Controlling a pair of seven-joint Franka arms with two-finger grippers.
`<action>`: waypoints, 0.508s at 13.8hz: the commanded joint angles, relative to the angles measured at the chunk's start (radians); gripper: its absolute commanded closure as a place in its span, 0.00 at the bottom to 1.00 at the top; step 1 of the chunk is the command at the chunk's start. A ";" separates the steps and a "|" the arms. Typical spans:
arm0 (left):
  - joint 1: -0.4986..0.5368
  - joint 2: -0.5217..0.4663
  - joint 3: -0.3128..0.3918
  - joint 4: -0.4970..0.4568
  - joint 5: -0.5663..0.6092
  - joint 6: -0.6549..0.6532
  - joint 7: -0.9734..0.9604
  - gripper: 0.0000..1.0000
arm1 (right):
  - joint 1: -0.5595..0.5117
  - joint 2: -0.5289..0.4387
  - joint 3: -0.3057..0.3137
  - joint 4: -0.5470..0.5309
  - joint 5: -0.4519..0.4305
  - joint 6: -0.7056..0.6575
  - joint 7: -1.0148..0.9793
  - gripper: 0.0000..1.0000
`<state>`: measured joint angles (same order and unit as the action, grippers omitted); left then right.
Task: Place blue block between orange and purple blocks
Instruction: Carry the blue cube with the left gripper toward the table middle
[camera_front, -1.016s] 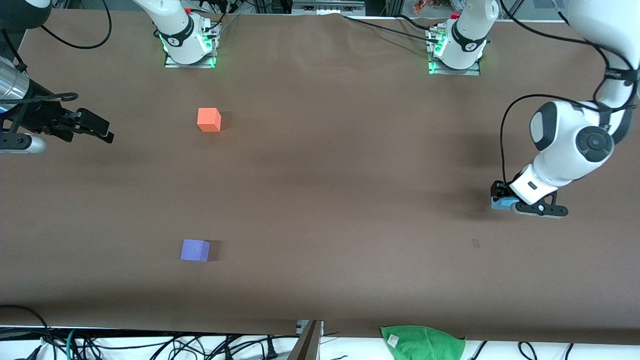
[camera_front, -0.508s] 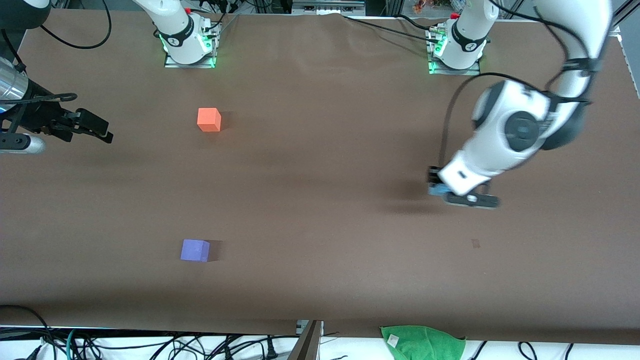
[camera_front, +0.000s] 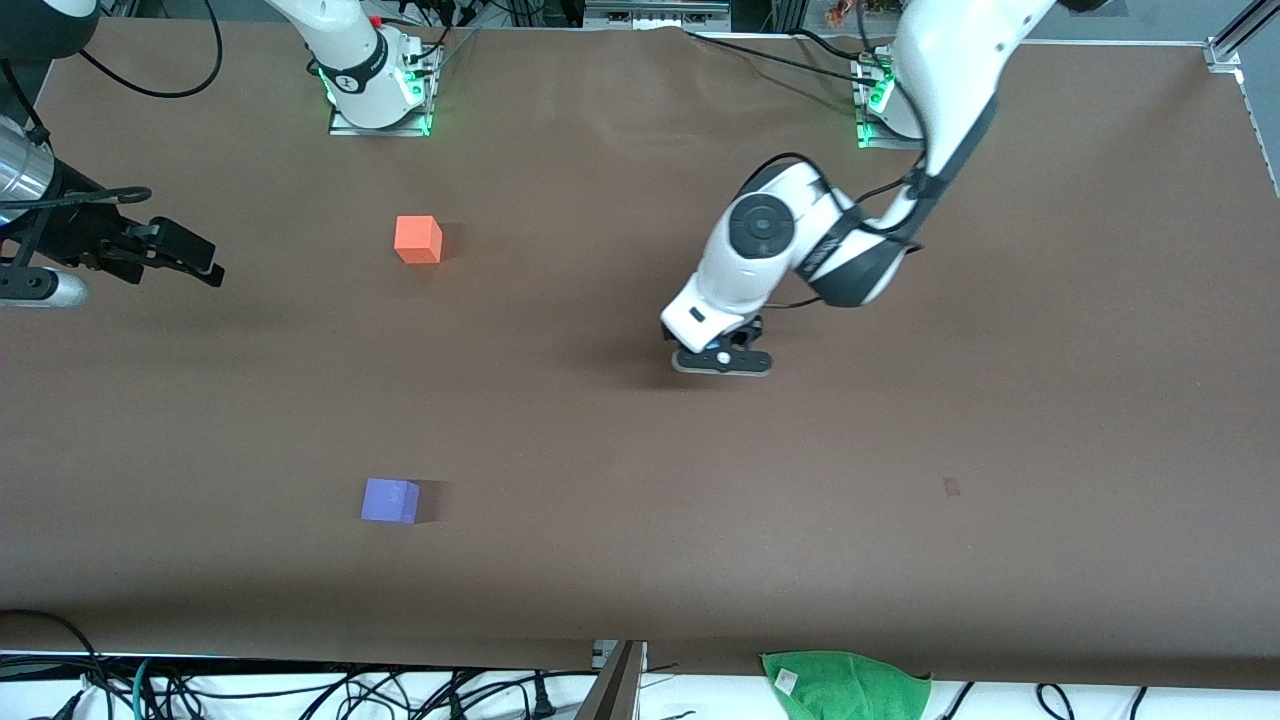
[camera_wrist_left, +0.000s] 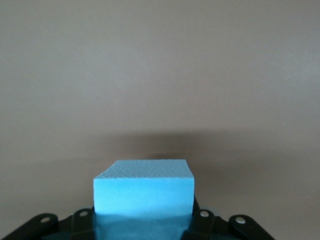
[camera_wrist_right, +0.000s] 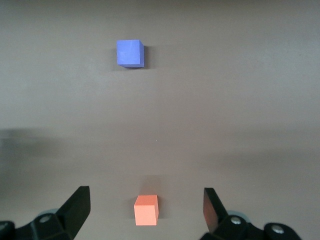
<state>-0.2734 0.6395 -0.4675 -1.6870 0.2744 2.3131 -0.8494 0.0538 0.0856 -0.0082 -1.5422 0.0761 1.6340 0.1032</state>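
1. The left gripper is hanging over bare brown table, well apart from the bright orange matte cube and toward the left arm's end of the table from it. Its jaws are clamping the small light sky-blue matte cube, which the front view is hiding under the wrist.
2. The violet-purple matte cube is sitting nearer the front camera than the orange cube, with an open gap between them.
3. The right gripper is waiting over the table edge at the right arm's end, level with the orange cube, jaws spread wide and empty.
4. Risks, as I judge them: the blue cube is showing only part of itself in the grip, so it may be slipping or twisting; a low or off-line approach could be knocking the orange or purple cube, or setting the blue cube outside the gap.
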 joint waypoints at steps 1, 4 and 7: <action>-0.085 0.083 0.032 0.047 0.158 0.012 -0.190 0.66 | -0.006 0.000 0.001 0.010 0.017 -0.005 -0.013 0.00; -0.121 0.127 0.035 0.055 0.284 0.034 -0.292 0.64 | -0.006 0.002 0.001 0.010 0.013 -0.003 -0.007 0.00; -0.122 0.137 0.036 0.053 0.292 0.057 -0.318 0.08 | -0.003 0.013 0.002 0.010 0.007 -0.002 0.001 0.00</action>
<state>-0.3862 0.7649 -0.4430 -1.6623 0.5349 2.3665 -1.1384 0.0538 0.0904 -0.0087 -1.5422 0.0760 1.6347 0.1033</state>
